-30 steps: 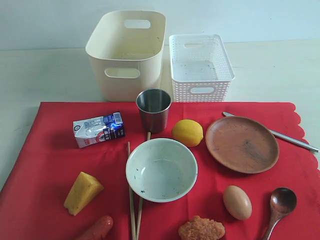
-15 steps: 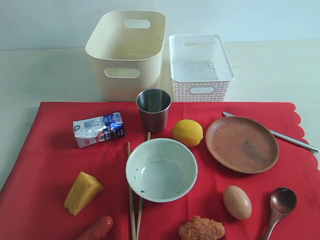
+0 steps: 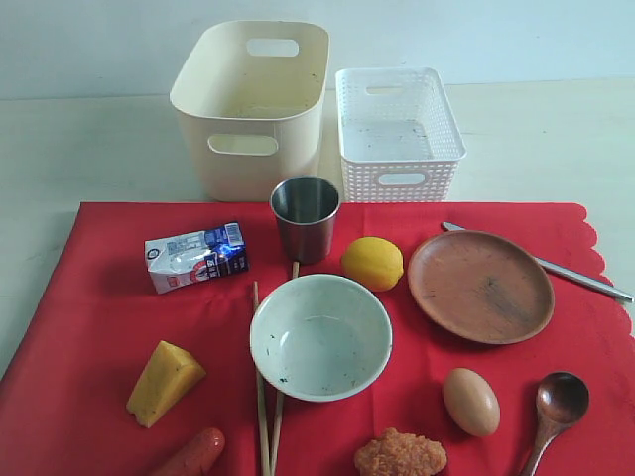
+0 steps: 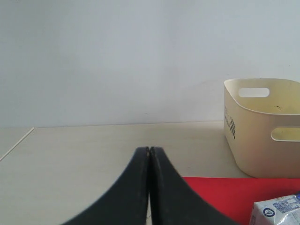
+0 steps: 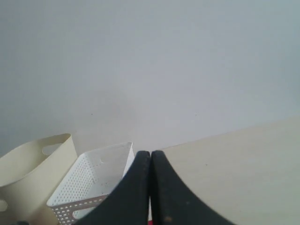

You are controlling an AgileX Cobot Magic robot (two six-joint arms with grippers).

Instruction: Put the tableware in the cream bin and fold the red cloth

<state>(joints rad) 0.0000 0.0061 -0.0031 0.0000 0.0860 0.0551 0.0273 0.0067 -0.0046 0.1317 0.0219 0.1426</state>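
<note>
The red cloth (image 3: 89,327) lies flat and carries a steel cup (image 3: 305,217), a white speckled bowl (image 3: 320,336), a brown plate (image 3: 480,287), a wooden spoon (image 3: 557,403), chopsticks (image 3: 262,397) and a slim knife (image 3: 575,277). Behind it stands the cream bin (image 3: 251,107), with nothing in it. Neither arm shows in the exterior view. My left gripper (image 4: 150,149) is shut on nothing, with the cream bin (image 4: 262,126) off to one side. My right gripper (image 5: 151,152) is shut too, in front of the lattice basket.
A white lattice basket (image 3: 399,134) stands right of the cream bin. On the cloth lie a milk carton (image 3: 194,256), a lemon (image 3: 372,263), an egg (image 3: 470,401), a cheese wedge (image 3: 164,381), a sausage (image 3: 193,454) and a fried piece (image 3: 400,455).
</note>
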